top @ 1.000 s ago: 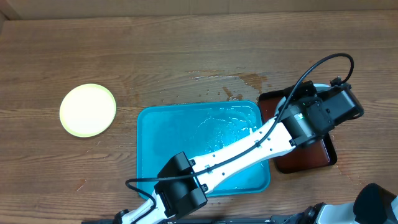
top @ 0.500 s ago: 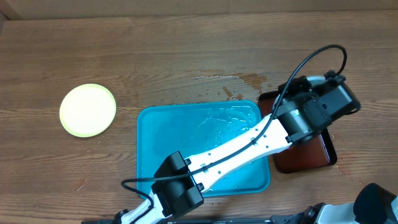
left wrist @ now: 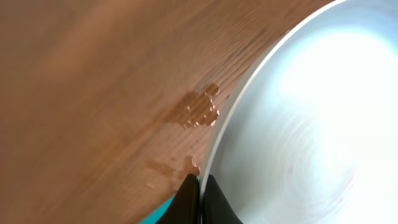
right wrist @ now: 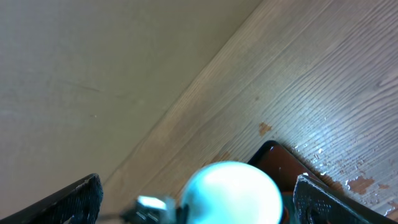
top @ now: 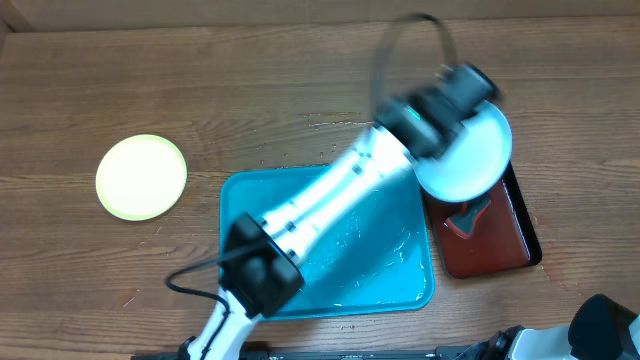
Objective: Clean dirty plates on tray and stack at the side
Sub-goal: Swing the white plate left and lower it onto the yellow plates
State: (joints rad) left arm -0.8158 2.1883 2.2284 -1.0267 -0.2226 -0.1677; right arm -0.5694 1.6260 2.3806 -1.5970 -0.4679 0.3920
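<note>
Two plates show in the overhead view. A yellow-green plate [top: 141, 177] lies flat on the counter [top: 250, 80] well to the left of the turquoise tray [top: 395, 275]. A pale blue-white plate [top: 470, 155] hangs in the air past the tray's far right corner, above the dark red-brown tray [top: 495, 250] that sits just beside the turquoise tray's right edge. The left end effector [left wrist: 200, 198] is pinched tight on that plate's rim. This thin edge grip leaves the white face bare; I can make out no red smears there, though glare and blur limit that. The plate probably hangs over the brown tray so drips fall there, and it likely belongs on the yellow-green plate next. The turquoise tray carries a film of water, and no plate shows on the part the arm leaves visible. Wet patches [left wrist: 199, 112] mark the counter just behind it. The right end effector [right wrist: 198, 190] stands wide and holds nothing, off the tray's near right corner, likely to stay out of the left arm's way.
</note>
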